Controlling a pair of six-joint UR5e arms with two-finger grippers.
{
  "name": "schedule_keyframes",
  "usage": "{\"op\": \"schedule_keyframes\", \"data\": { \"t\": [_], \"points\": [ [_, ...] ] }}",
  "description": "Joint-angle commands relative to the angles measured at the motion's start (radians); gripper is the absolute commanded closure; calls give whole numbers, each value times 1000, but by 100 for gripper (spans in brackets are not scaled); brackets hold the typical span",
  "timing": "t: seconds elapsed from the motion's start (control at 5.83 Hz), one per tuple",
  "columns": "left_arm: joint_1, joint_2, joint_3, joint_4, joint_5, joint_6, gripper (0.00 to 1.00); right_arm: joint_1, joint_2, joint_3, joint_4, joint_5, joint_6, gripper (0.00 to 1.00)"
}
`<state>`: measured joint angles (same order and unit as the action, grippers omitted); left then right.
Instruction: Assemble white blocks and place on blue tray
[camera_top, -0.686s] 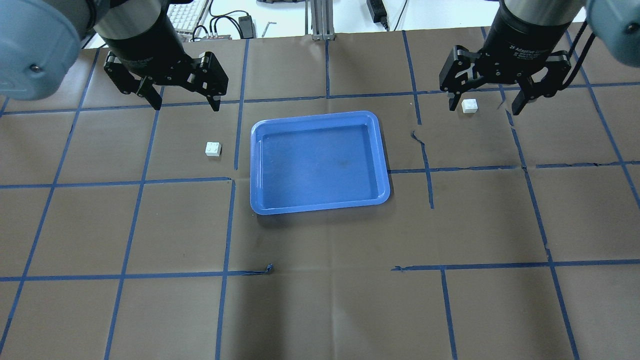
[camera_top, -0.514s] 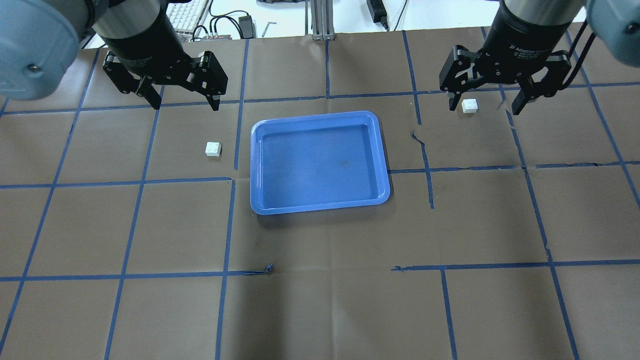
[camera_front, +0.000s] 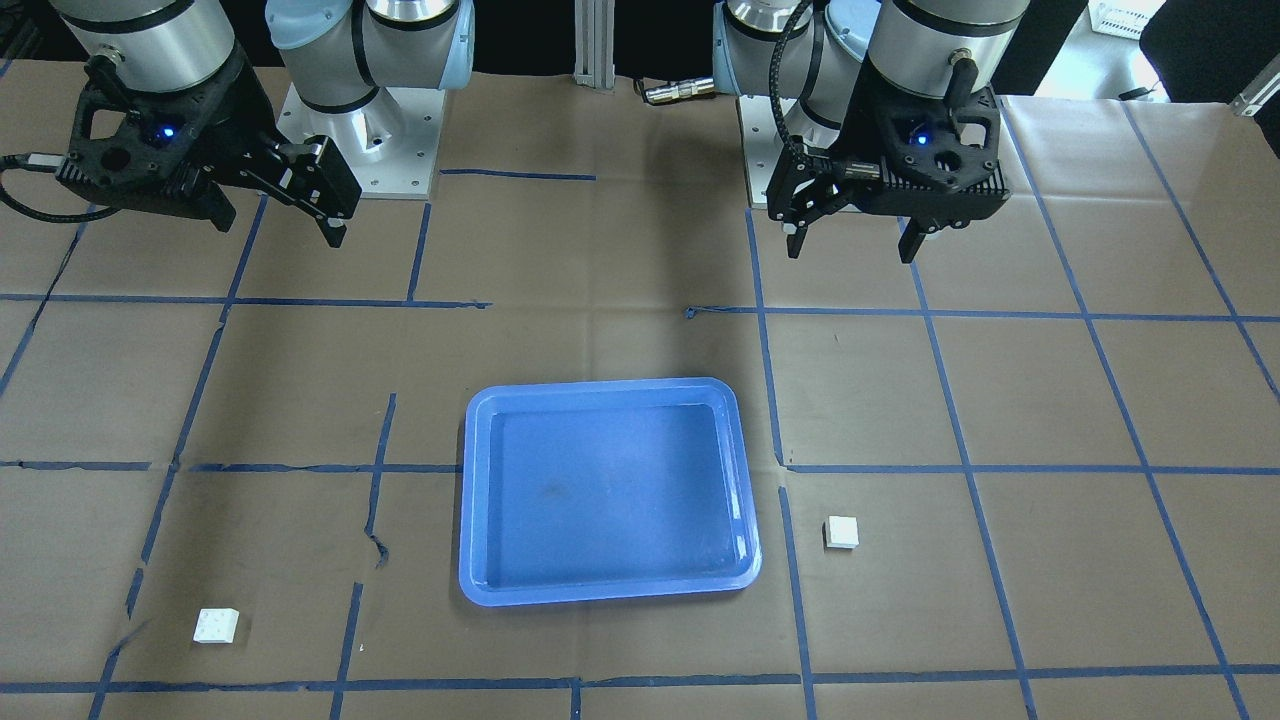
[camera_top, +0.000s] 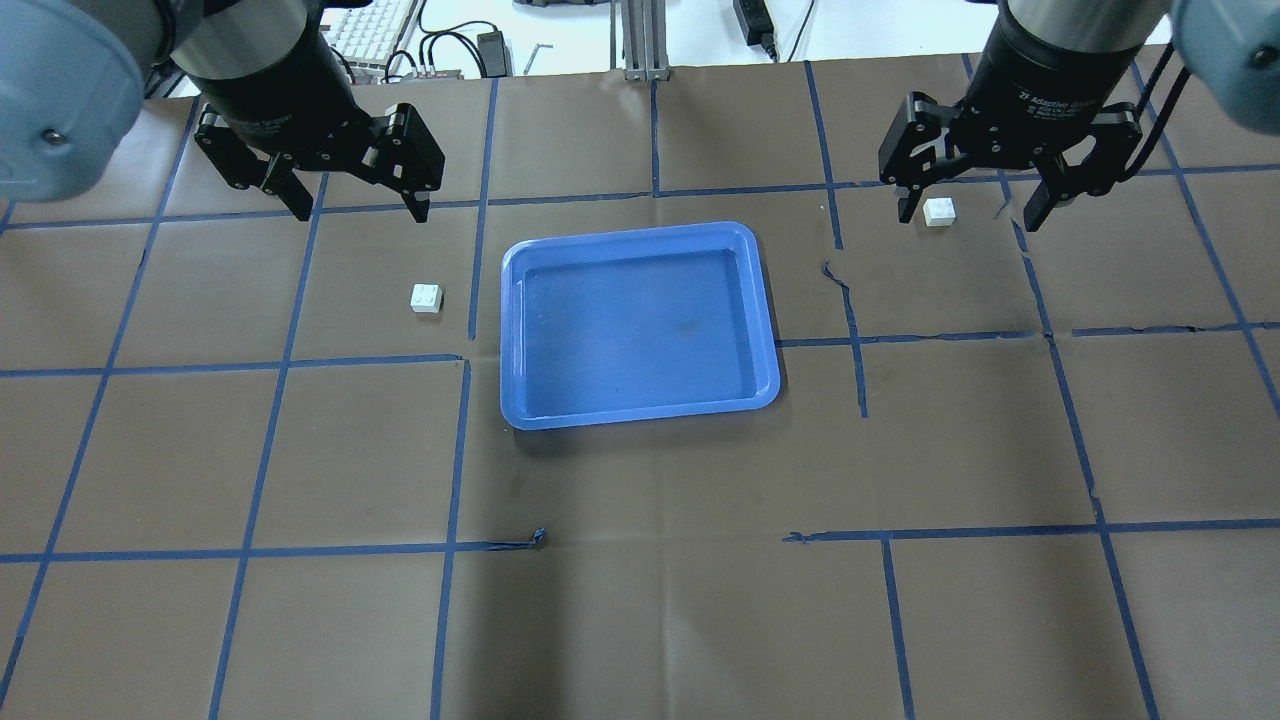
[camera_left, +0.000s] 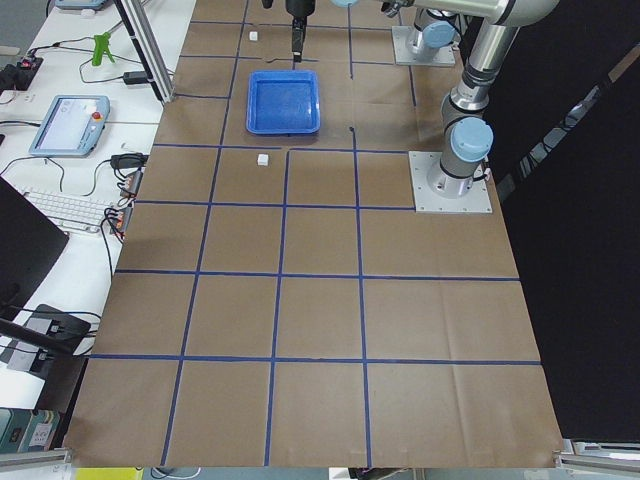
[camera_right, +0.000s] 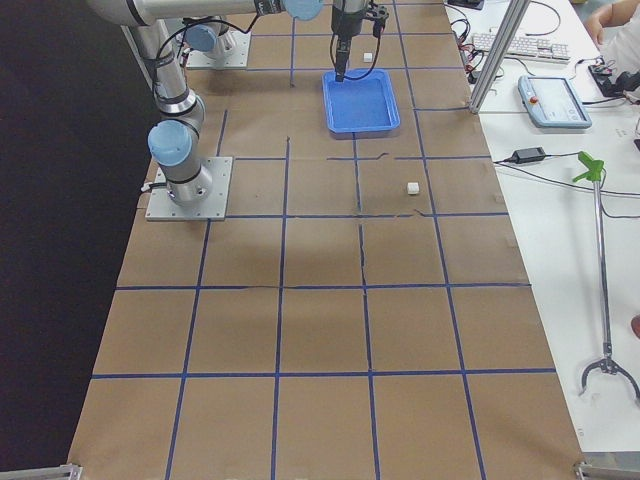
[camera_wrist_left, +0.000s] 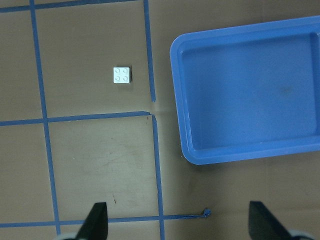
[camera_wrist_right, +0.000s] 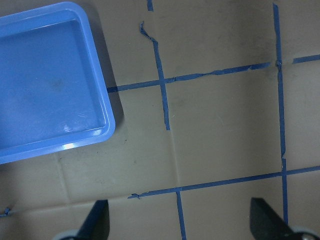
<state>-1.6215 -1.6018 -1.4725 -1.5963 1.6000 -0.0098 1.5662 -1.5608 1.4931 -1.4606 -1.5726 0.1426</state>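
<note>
The blue tray (camera_top: 640, 233) lies empty in the middle of the table. One white block (camera_top: 427, 298) lies studs up just left of it, and also shows in the left wrist view (camera_wrist_left: 122, 75) and the front view (camera_front: 841, 532). The other white block (camera_top: 939, 211) lies far to the tray's right, near the far edge (camera_front: 216, 625). My left gripper (camera_top: 360, 214) hangs open and empty, high above the table, apart from the left block. My right gripper (camera_top: 968, 217) hangs open and empty, high above the table; the right wrist view shows only the tray's corner (camera_wrist_right: 112, 120).
Brown paper with blue tape grid lines covers the table (camera_top: 640, 560). A keyboard (camera_top: 375, 30) and cables lie beyond the far edge. The arm bases (camera_front: 360, 150) stand at the robot's side.
My left gripper has shifted very slightly left. The right gripper, blocks and tray have not moved.
</note>
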Motion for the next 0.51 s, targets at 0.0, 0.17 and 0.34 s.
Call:
{"op": "schedule_keyframes", "data": {
  "t": [0.0,0.17,0.34],
  "points": [
    [110,-30,-3,15,-5,8,1,0,1,1,-1,0,0,0],
    [153,-44,-23,18,-6,30,1,0,1,1,0,-1,0,0],
    [155,-108,-26,28,-3,125,1,0,1,1,2,0,0,0]
  ]
}}
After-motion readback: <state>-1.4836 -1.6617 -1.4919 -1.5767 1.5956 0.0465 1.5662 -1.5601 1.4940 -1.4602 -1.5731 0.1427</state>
